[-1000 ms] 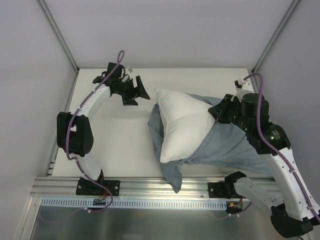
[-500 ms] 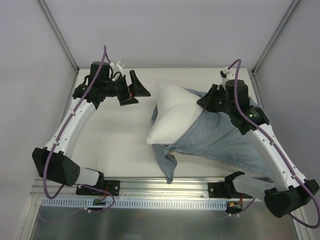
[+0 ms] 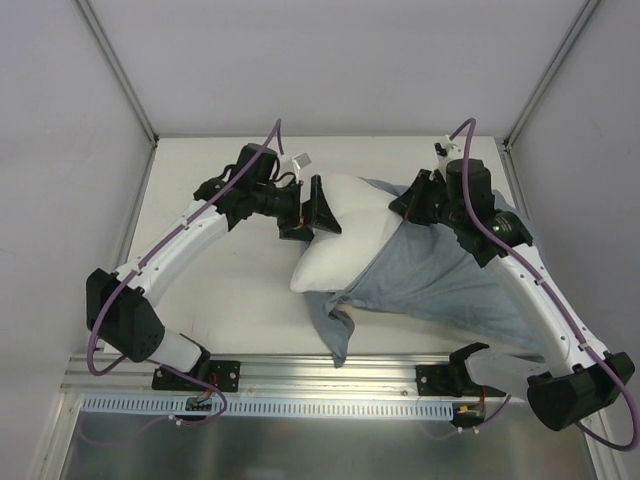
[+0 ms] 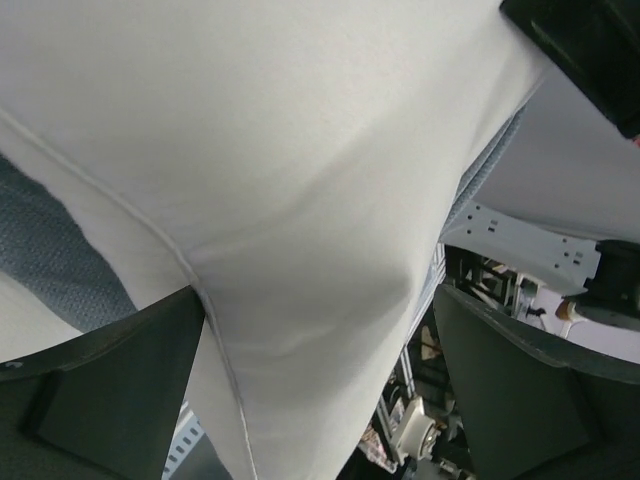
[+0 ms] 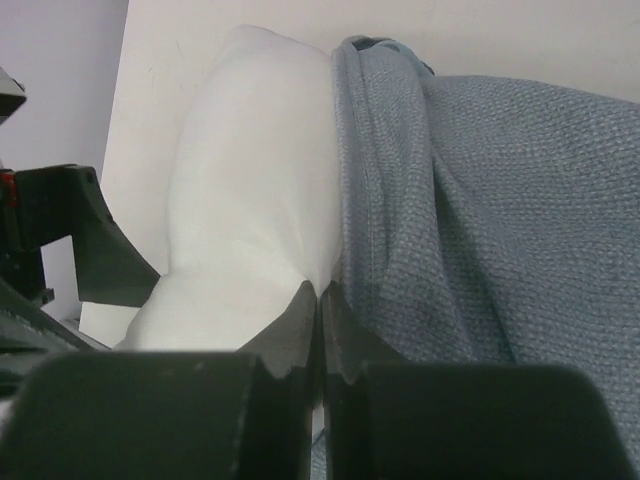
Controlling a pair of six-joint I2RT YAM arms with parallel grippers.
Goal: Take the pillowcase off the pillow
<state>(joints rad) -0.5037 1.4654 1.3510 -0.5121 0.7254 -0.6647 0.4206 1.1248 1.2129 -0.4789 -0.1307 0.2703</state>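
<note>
Lying mid-table, top view: pillow (image 3: 335, 240), white, its 3 o'clock side tucked inside the pillowcase (image 3: 450, 290). The grey-blue cloth spreads toward 4 o'clock, and a cloth tail reaches the near edge of the table (image 3: 230, 290) at 6 o'clock. Bare tabletop runs from 7 to 10 o'clock. The left gripper (image 3: 318, 210) sits at the pillow's 10 o'clock edge, the right gripper (image 3: 408, 205) at its 2 o'clock edge.
Left wrist view: jaws spread wide, a pillow corner between them.
Right wrist view: fingers pressed together, pinching the pillowcase hem beside the pillow.
</note>
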